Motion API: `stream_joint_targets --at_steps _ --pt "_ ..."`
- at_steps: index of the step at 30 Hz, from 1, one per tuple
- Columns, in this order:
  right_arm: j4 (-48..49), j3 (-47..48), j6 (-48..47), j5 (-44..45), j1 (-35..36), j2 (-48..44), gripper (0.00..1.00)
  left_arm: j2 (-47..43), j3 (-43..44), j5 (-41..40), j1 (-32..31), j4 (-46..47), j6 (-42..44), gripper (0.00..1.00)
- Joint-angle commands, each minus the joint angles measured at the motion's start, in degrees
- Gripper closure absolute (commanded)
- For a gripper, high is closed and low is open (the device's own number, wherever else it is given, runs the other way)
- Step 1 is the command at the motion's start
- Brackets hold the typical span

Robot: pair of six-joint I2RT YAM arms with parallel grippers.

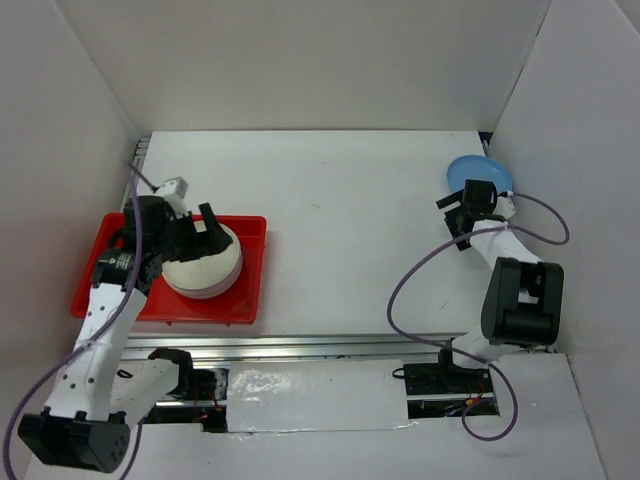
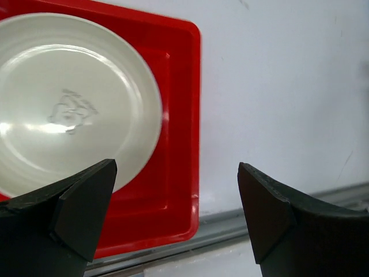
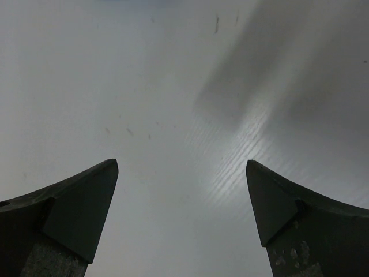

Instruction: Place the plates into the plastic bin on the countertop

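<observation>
Overhead, the white countertop (image 1: pixel 350 220) bears the red plastic bin (image 1: pixel 100 290) holding a stack of plates (image 1: pixel 205 272), cream on top. The left gripper (image 2: pixel 176 173) hovers above it, jaws wide, empty. The right gripper (image 1: pixel 462 215), equally wide and empty, hangs near a blue plate (image 1: pixel 470 170).

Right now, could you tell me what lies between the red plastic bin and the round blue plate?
Nothing: in the top view, only bare white countertop separates the red plastic bin from the round blue plate.
</observation>
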Motion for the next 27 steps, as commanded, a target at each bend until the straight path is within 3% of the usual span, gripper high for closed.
stream_joint_targets --at_steps 1,3,7,12,17,24,27 --pt "7.25 4.02 7.16 6.54 -2.97 4.01 0.0 2.75 3.34 -4.22 -11.59 3.82 0.34 0.01" --pt "10.05 4.19 8.83 7.15 -4.46 7.16 0.0 4.08 4.22 -6.25 -15.23 5.22 1.03 0.01" --pt "14.88 4.19 12.52 5.22 -8.59 11.92 0.0 2.86 2.74 -0.73 -13.05 6.72 2.62 0.01" --pt "22.9 2.96 20.78 -1.7 -11.76 17.45 0.0 1.27 -1.13 0.95 -13.04 7.07 3.67 0.01" --pt "26.68 3.58 26.85 -3.04 -12.21 22.47 0.01 -0.4 -2.37 0.95 -13.04 7.69 3.5 0.01" --pt "20.72 10.85 30.37 -3.91 -12.82 28.79 0.09 -1.02 -2.72 1.39 -12.96 7.51 3.85 0.01" --pt "18.52 13.94 30.46 -4.89 -13.08 30.82 0.18 -1.28 -2.63 1.57 -13.04 7.34 4.03 0.01"
